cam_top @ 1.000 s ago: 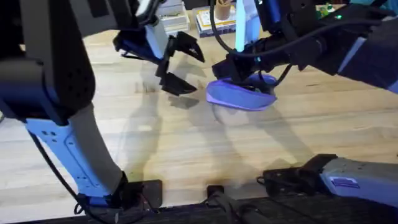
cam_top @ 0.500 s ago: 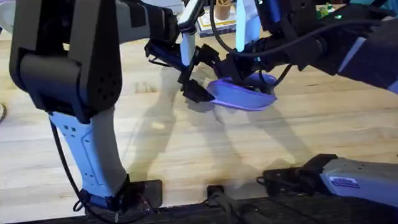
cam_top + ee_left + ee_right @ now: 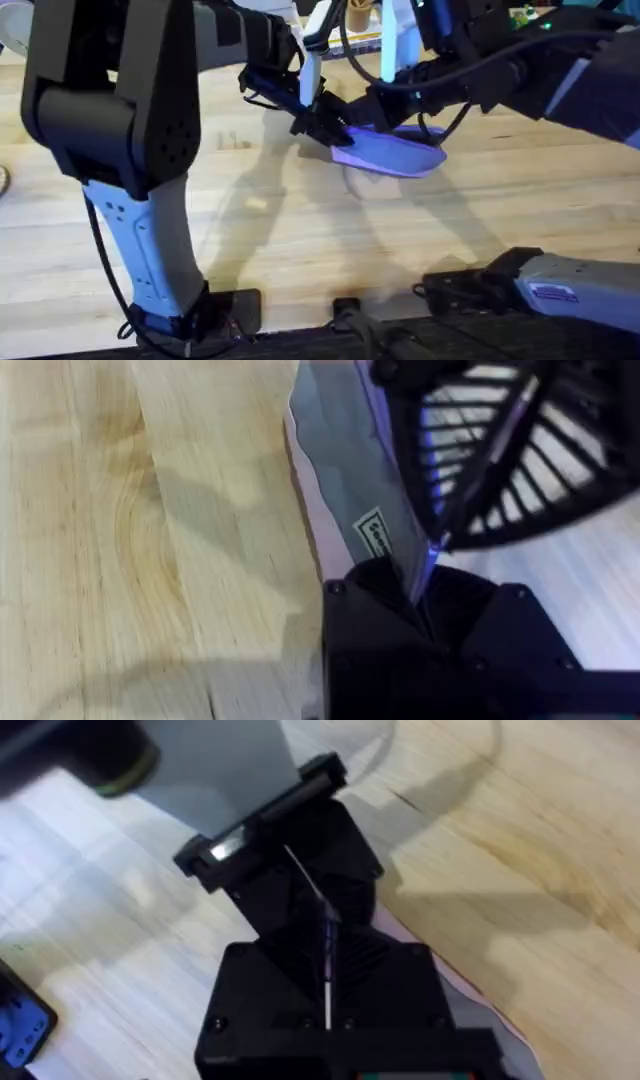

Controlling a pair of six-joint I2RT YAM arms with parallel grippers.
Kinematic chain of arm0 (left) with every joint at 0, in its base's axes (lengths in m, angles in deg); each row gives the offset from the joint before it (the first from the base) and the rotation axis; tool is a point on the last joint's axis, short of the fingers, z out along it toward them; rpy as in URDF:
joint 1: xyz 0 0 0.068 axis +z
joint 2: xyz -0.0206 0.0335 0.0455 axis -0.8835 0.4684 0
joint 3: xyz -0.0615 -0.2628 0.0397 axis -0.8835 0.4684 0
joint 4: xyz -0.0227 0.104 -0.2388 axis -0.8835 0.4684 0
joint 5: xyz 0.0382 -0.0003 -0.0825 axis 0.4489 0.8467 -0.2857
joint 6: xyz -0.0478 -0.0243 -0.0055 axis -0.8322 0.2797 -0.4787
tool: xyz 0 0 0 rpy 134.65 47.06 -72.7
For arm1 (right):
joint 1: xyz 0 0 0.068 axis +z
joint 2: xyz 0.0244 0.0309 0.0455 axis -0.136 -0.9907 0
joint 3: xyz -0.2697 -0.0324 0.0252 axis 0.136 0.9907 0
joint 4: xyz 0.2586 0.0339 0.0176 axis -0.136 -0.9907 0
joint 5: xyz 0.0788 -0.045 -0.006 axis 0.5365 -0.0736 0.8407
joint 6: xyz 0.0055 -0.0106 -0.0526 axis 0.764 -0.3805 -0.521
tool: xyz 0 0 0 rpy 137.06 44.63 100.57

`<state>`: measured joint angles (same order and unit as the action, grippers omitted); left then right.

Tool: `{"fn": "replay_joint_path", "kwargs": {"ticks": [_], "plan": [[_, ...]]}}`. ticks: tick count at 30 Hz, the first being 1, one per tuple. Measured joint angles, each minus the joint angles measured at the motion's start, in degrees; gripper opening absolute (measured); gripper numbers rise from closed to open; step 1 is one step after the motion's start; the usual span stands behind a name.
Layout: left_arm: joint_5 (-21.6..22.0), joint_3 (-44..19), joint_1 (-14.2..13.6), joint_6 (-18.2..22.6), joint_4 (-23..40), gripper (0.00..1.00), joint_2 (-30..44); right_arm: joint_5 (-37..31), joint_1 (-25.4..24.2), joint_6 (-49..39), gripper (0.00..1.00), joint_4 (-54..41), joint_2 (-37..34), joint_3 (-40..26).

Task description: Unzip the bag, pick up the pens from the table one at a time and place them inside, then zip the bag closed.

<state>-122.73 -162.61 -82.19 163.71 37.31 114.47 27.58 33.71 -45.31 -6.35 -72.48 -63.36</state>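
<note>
The table [image 3: 300,240] of pale planks carries the bag [image 3: 392,152] toward one o'clock from centre. A soft, light lavender pouch, it will likely sag and slide, so one end wants pinning while the zipper tab is pulled. The left gripper [image 3: 325,128] has its fingers together, clamped on the bag's nine-o'clock end. The right gripper [image 3: 385,105] sits over the bag's top seam, fingers seemingly closed; what they pinch I cannot tell.
</note>
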Motion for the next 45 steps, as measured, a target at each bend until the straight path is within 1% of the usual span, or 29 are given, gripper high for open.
{"fn": "replay_joint_path", "kwargs": {"ticks": [7, 16, 26, 27, 29, 30, 31, 38, 42, 45], "plan": [[-0.04, 0.00, -0.11, -0.17, -0.04, 0.043, 0.00, 0.16, -5.32, -0.25, 0.030, -4.15, 0.00, 0.00], [-0.04, 0.00, -0.11, -0.17, -0.37, 0.043, 0.00, 1.23, -13.00, -4.02, 0.029, -11.18, 1.84, 0.00], [-0.04, 0.00, -0.17, -0.17, -0.55, 0.043, 0.00, 2.59, -23.17, -7.02, 0.029, -18.53, 2.23, -0.02], [-0.06, 0.00, -0.15, -0.17, -0.66, 0.043, 0.00, 3.13, -29.26, -9.02, 0.030, -21.59, 2.23, -0.02], [-0.04, 0.00, -0.15, -0.18, -0.66, 0.043, 0.00, 3.11, -31.59, -9.88, 0.030, -22.64, 2.23, -0.02], [-0.04, 0.00, -0.15, -0.17, -0.66, 0.043, 0.00, 3.13, -35.03, -11.37, 0.030, -24.11, 2.23, -0.02], [-0.07, 0.00, -0.15, -0.17, -0.66, 0.043, 0.00, 3.15, -35.99, -11.67, 0.030, -24.25, 2.23, -0.02], [-0.48, 0.00, -0.69, -0.20, -0.74, 0.043, 0.00, 4.51, -40.90, -12.70, 0.030, -24.66, 2.23, -0.02], [-0.61, 0.00, -1.14, -0.20, -0.79, 0.043, 0.00, 4.95, -42.47, -12.85, 0.030, -23.85, 1.80, 0.00], [-0.68, 0.00, -1.18, -0.20, -0.90, 0.043, 0.00, 5.07, -43.13, -12.85, 0.030, -21.34, 0.79, 0.98]]}}
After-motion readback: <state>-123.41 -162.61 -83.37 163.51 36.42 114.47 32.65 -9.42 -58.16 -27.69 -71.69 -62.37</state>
